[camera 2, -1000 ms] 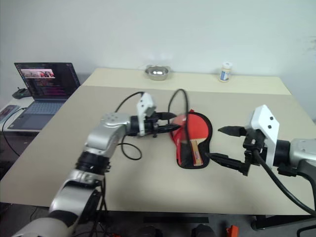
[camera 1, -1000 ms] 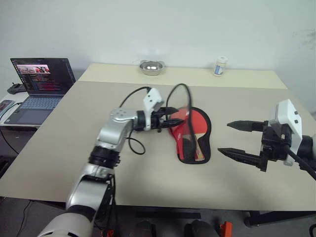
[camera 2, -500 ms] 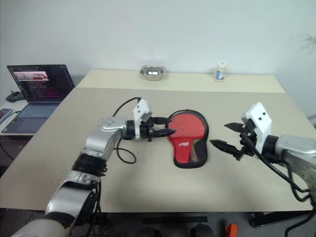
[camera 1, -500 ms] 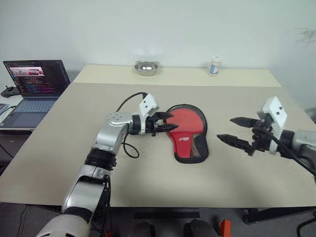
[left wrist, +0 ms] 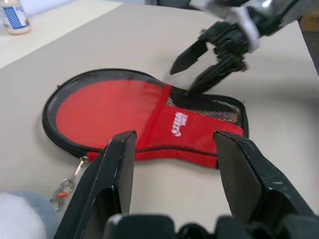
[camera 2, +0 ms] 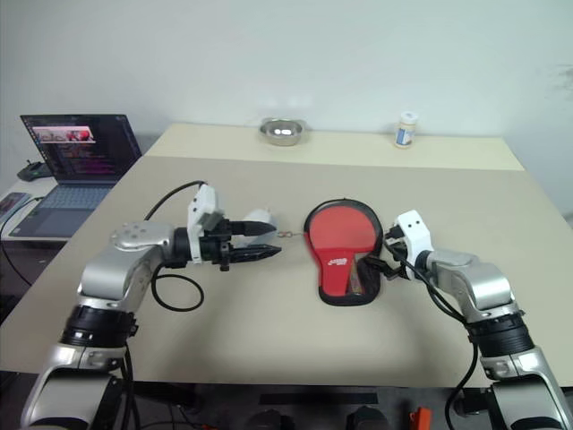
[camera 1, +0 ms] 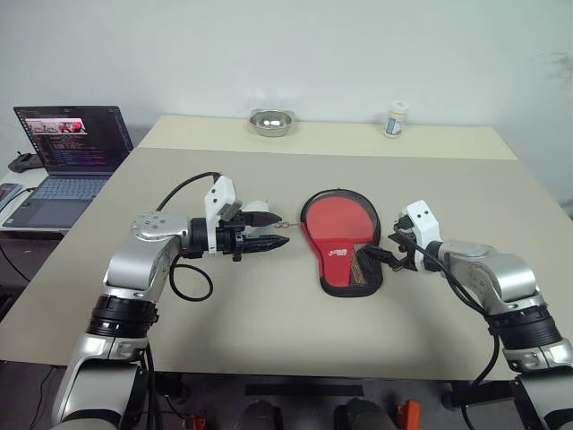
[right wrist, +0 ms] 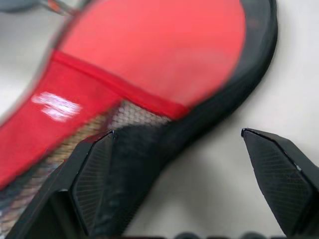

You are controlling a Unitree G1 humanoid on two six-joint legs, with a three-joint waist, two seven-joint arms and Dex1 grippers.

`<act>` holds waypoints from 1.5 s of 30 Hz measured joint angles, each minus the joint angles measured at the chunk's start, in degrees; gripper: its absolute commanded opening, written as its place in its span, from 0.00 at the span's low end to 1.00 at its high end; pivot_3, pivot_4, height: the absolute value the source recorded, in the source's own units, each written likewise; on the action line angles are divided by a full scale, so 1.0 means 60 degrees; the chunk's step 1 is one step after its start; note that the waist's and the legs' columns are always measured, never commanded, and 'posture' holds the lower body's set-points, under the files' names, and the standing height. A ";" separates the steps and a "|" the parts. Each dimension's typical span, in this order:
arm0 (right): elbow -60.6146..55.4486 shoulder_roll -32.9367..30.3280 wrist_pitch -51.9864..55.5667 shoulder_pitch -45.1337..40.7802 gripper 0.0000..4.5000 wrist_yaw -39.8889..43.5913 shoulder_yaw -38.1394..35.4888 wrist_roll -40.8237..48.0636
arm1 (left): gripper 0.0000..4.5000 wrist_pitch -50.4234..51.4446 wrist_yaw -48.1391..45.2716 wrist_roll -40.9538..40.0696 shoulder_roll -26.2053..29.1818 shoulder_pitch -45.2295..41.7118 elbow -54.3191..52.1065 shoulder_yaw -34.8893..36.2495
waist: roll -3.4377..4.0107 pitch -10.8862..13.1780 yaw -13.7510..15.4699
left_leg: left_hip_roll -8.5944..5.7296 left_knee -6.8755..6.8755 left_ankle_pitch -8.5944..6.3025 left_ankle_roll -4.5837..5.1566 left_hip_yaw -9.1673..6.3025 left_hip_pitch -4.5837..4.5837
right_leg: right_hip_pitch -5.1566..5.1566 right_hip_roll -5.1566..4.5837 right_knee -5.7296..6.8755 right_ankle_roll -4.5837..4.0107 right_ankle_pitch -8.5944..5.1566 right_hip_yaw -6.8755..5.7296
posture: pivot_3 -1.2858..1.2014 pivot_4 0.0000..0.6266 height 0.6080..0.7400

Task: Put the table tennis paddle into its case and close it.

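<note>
The case [camera 1: 342, 242] lies flat near the middle of the bench [camera 1: 269, 331], red side up, its round end pointing to the far side and its narrow mesh end toward the near edge. It has a white logo on the red fabric and a black zipper edge all around. The table tennis paddle is inside the case.

Just beside the case on its right, the right end effector [camera 1: 387, 253] has its two black fingers wide apart, and the tips are at the mesh end of the case. On the left of the case, a little apart from it, the left end effector [camera 1: 269, 231] points at the case with fingers partly apart and holding nothing. A small zipper pull [camera 1: 281, 226] lies between this end effector and the case.

Far behind the case, near the wall, stand a metal bowl [camera 1: 272, 122] and a small white bottle [camera 1: 395, 119]. What the bowl contains I cannot see. A laptop [camera 1: 63, 161] is open on a side table, far left of the case.
</note>
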 measured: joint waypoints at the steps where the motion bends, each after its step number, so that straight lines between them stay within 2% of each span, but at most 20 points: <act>1: 0.0263 0.0055 -0.0105 -0.0065 1.00 0.0053 0.0037 -0.0151 | 0.60 0.0062 -0.0020 -0.0077 0.0077 0.0028 -0.0136 0.0000 | 0.0000 0.0000 -0.0005 | 0.0002 0.0000 0.0000 0.0000 -0.0002 0.0000 | -0.0001 0.0000 0.0003 0.0000 0.0000 -0.0001 | 0.52 0.24 1.00; 8: 0.1384 0.0767 -0.0367 -0.0497 1.00 0.0264 -0.0186 -0.0451 | 0.60 0.0145 0.0028 -0.0276 0.0313 0.0050 -0.0655 0.0030 | 0.0000 -0.0001 -0.0034 | 0.0006 0.0005 0.0001 -0.0002 0.0004 0.0025 | 0.0008 0.0005 0.0029 -0.0002 0.0000 0.0005 | 0.52 0.24 1.00; 9: 0.1493 0.0845 -0.0402 -0.0549 0.96 0.0265 -0.0213 -0.0481 | 0.59 0.0159 0.0036 -0.0278 0.0313 0.0049 -0.0667 0.0028 | -0.0001 -0.0002 -0.0057 | 0.0006 0.0006 0.0001 -0.0002 0.0007 0.0031 | 0.0011 0.0006 0.0031 -0.0003 0.0001 0.0009 | 0.52 0.24 1.00; 11: 0.1654 0.0914 -0.0506 -0.0613 0.87 0.0326 -0.0201 -0.0655 | 0.59 0.0212 0.0093 -0.0281 0.0313 0.0048 -0.0688 0.0028 | -0.0001 -0.0002 -0.0086 | 0.0008 0.0006 0.0001 -0.0002 0.0010 0.0045 | 0.0018 0.0006 0.0035 -0.0003 0.0001 0.0014 | 0.52 0.24 1.00; 17: 0.1676 0.1021 -0.0622 -0.0641 0.44 0.0719 0.0148 -0.1059 | 0.59 0.0251 0.0193 -0.0281 0.0313 0.0043 -0.0691 0.0025 | -0.0005 -0.0009 -0.0151 | 0.0009 0.0004 0.0001 -0.0002 0.0011 0.0054 | 0.0027 0.0006 0.0035 -0.0004 0.0001 0.0017 | 0.52 0.24 1.00; 24: 0.1152 0.1337 -0.0470 -0.0517 0.02 0.0802 0.0390 -0.1432 | 0.59 0.0225 0.0149 -0.0272 0.0462 0.0074 -0.0697 -0.0051 | -0.0037 -0.0036 -0.0233 | 0.0015 0.0001 0.0001 -0.0002 0.0013 0.0071 | 0.0036 0.0000 0.0036 -0.0004 0.0001 0.0020 | 0.52 0.24 1.00; 31: 0.0749 0.1907 0.0715 -0.0468 0.00 0.0462 -0.0523 -0.1121 | 0.59 0.0029 -0.0303 -0.0265 0.0888 0.0644 -0.0789 -0.0081 | -0.0041 -0.0039 -0.0275 | 0.0030 -0.0018 0.0001 -0.0004 0.0030 0.0082 | 0.0028 0.0001 0.0043 -0.0013 -0.0004 0.0033 | 0.52 0.24 1.00; 36: -0.1196 0.2119 0.2485 0.0387 0.00 0.0031 -0.1165 -0.0477 | 0.59 -0.0010 -0.0793 -0.0280 0.1163 0.1275 -0.1312 -0.0127 | -0.0038 -0.0038 -0.0247 | 0.0026 -0.0027 -0.0003 -0.0008 0.0023 0.0055 | 0.0010 -0.0009 0.0036 -0.0027 -0.0012 0.0025 | 0.52 0.24 1.00; 45: -0.4648 0.3252 0.4901 0.2113 0.00 -0.1129 -0.1672 0.0348 | 0.59 -0.0221 -0.1607 -0.0308 0.1382 0.1530 -0.1606 -0.0479 | -0.0033 -0.0035 -0.0271 | 0.0025 -0.0027 -0.0004 -0.0009 0.0014 0.0044 | -0.0003 -0.0005 0.0035 -0.0023 -0.0015 0.0016 | 0.52 0.24 1.00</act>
